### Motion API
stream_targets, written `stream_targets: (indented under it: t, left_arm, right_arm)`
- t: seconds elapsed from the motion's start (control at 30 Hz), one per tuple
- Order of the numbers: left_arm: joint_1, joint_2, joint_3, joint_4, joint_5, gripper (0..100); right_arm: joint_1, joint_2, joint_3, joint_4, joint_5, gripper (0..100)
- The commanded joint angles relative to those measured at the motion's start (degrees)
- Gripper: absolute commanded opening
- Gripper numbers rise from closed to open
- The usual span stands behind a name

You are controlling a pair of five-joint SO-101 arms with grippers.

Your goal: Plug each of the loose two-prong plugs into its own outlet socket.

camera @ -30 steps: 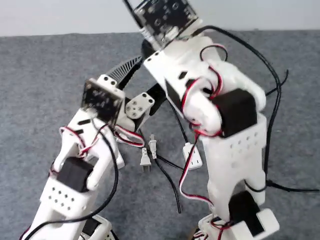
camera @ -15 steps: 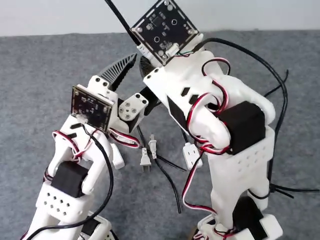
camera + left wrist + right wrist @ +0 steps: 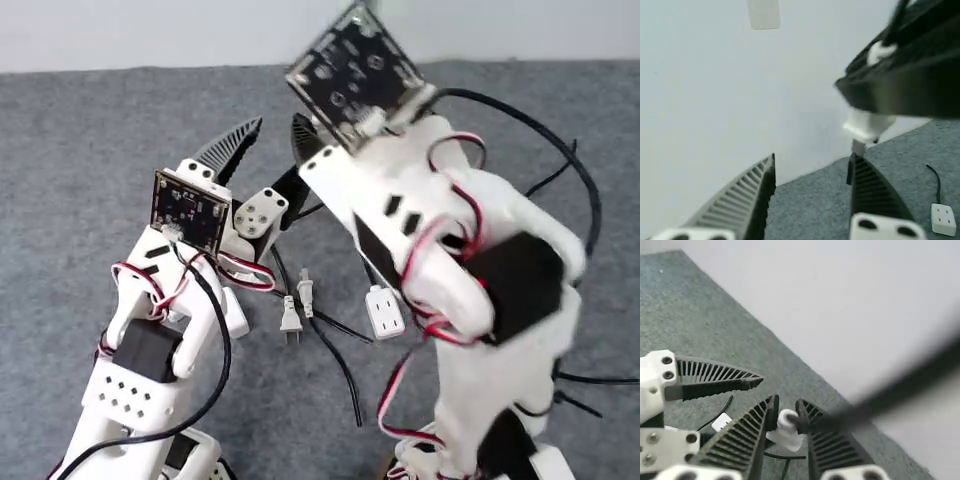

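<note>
The right hand [image 3: 786, 402] is clamped on a small white piece [image 3: 784, 432]. A black cord [image 3: 880, 395] seems to run off from it, and I cannot tell whether the piece is a plug or a socket. Over the last second this hand's wrist has sunk lower in the high view and the arm behind it has swung to the right. That has left the white socket block [image 3: 385, 311] on the counter [image 3: 90, 130] in plain view, as it was before.

The left hand [image 3: 812, 160] has its fingers apart and holds nothing. It has sunk a little, and in the left wrist view one of its fingertips sits just under the white piece.

Below the raised hands, one loose plug [image 3: 290, 318] and a second plug [image 3: 306, 292] lie side by side on the counter. They are near the socket block but not in it, and they have not shifted. I judge that nothing has been plugged in yet and that the hands are meeting in the air, perhaps for a hand-over or a two-handed join.

Both hands are raised off the counter and point toward the wall [image 3: 715, 90], with their tips close together. The left arm stretches up from the near left, and the right arm arches high over the middle.
</note>
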Motion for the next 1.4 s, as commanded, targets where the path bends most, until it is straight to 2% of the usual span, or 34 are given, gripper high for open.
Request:
stream_targets:
  t: [0.0, 0.3, 0.43, 0.63, 0.77, 0.87, 1.03, 1.17, 1.37]
  left_arm:
    - [-0.62, -0.88, -0.48, -2.2, 0.79, 23]
    - [-0.62, -0.88, 1.36, -2.02, 0.7, 23]
    - [-0.88, -0.88, 4.62, -2.29, 0.18, 23]
    - [-8.26, -0.79, 8.75, -2.29, -1.85, 23]
    - [-14.86, -0.79, 11.38, -2.29, -1.76, 23]
    - [-17.93, -0.79, 13.85, -2.29, -1.49, 23]
    - [-18.64, -0.79, 18.07, -3.16, -1.49, 23]
    - [-18.81, -0.79, 21.67, -8.88, -1.41, 23]
    - [-18.37, -0.79, 25.27, -13.1, -1.41, 23]
  right_arm:
    - [-0.66, -2.51, -0.62, 2.15, -0.53, 0.8]
    - [-1.36, -1.8, -0.62, 4.53, -0.18, 0.8]
    - [1.89, -1.8, -0.53, 5.49, -0.09, 0.8]
    - [5.05, -1.8, 3.16, 9.36, -0.09, 0.8]
    - [5.05, -1.8, 13.63, 7.16, 0.7, 0.8]
    - [5.14, -1.89, 24.88, 1.63, 3.25, 0.8]
    - [8.48, -2.51, 42.55, -7.6, 4.48, 0.8]
    - [10.59, -4.97, 55.91, -13.05, 3.25, 0.8]
    - [10.24, -16.84, 77.1, -22.29, 3.78, 0.8]
